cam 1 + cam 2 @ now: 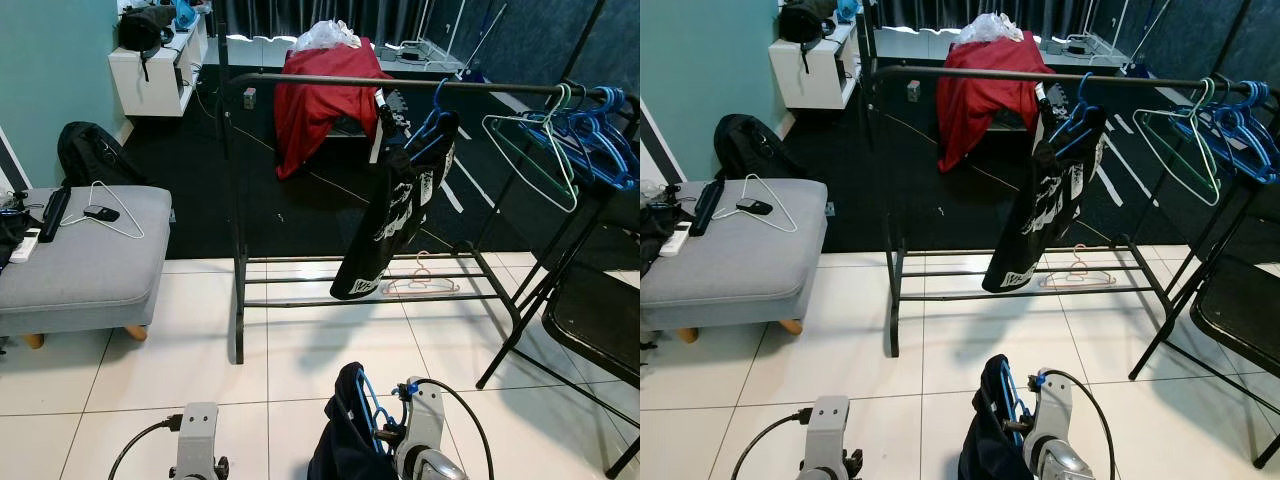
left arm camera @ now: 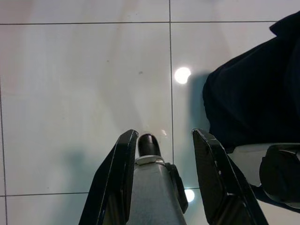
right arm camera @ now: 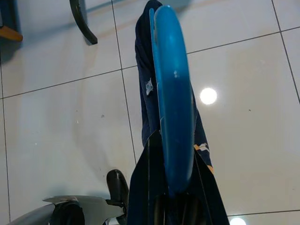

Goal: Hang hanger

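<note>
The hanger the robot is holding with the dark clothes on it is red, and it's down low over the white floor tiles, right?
Not quite: the hanger is blue, not red, as the right wrist view shows. The rest holds: the right gripper holds it with dark clothes on it, low over the white floor tiles.

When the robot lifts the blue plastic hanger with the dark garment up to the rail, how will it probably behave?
The blue plastic hanger looks rigid, so it should keep its shape in the right gripper. The dark navy garment droops in folds, so it will likely swing. It may brush the black printed shirt on the black metal rail.
</note>
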Motion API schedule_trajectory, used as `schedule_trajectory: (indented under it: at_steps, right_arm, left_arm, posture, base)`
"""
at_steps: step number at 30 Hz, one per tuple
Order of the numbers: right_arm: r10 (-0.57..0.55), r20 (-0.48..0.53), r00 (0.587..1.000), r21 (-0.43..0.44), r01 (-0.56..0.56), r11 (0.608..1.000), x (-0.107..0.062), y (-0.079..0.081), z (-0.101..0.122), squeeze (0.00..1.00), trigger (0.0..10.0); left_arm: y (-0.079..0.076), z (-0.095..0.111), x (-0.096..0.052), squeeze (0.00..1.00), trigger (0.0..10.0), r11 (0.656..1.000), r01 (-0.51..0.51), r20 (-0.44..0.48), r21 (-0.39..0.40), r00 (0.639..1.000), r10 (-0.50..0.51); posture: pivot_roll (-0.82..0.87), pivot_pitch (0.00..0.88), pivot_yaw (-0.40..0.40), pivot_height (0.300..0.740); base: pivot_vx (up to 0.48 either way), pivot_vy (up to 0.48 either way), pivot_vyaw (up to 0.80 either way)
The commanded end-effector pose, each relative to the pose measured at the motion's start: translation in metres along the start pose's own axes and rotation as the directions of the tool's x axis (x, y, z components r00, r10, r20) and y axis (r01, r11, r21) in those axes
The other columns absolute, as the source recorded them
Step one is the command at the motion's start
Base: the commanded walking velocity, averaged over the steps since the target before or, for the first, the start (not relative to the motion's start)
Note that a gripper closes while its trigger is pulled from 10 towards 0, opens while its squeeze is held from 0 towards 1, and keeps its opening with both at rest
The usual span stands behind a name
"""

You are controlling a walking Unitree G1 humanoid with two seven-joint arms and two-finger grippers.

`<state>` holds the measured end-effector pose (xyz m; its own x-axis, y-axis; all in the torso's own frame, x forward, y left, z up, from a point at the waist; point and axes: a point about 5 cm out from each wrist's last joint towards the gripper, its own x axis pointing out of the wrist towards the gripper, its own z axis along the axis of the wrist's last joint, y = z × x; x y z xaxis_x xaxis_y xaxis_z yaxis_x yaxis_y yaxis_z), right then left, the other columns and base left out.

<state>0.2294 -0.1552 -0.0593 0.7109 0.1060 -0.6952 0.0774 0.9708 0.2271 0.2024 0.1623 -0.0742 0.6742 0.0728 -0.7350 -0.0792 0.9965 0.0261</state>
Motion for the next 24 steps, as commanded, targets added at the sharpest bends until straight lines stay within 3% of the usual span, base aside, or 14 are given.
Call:
schedule_trajectory:
  at_steps: [1,10,15,24]
  right_arm:
    - [0.006,-0.021,1.0,0.013,-0.006,1.0,0.0,0.005,-0.008,0.0,10.0]
    - [0.05,-0.023,0.998,-0.012,-0.051,0.999,0.002,0.014,-0.003,0.0,10.0]
    - [0.063,-0.067,0.996,-0.112,-0.071,0.991,0.001,0.018,-0.011,0.0,10.0]
    - [-0.024,-0.052,0.998,-0.095,0.019,0.995,-0.005,-0.017,-0.008,0.0,10.0]
  left_arm:
    - [0.001,-0.006,-0.001,0.0,10.0,1.0,0.0,-0.021,0.014,1.0,0.0]
    - [-0.001,-0.008,-0.002,0.0,10.0,0.999,0.019,-0.019,-0.03,1.0,-0.02]
    - [0.0,-0.007,-0.002,0.0,10.0,1.0,-0.005,-0.014,-0.027,1.0,0.005]
    - [0.005,-0.001,-0.001,0.0,10.0,0.995,-0.063,0.017,-0.08,0.998,0.065]
  posture:
    - [-0.02,0.061,-0.084,0.74]
    - [-0.01,0.063,-0.095,0.74]
    - [0.0,0.078,-0.096,0.74]
    - [-0.04,0.082,-0.108,0.74]
  base:
    - [0.0,0.0,0.0]
    - [0.0,0.0,0.0]
    - [0.0,0.0,0.0]
    - [0.0,0.0,0.0]
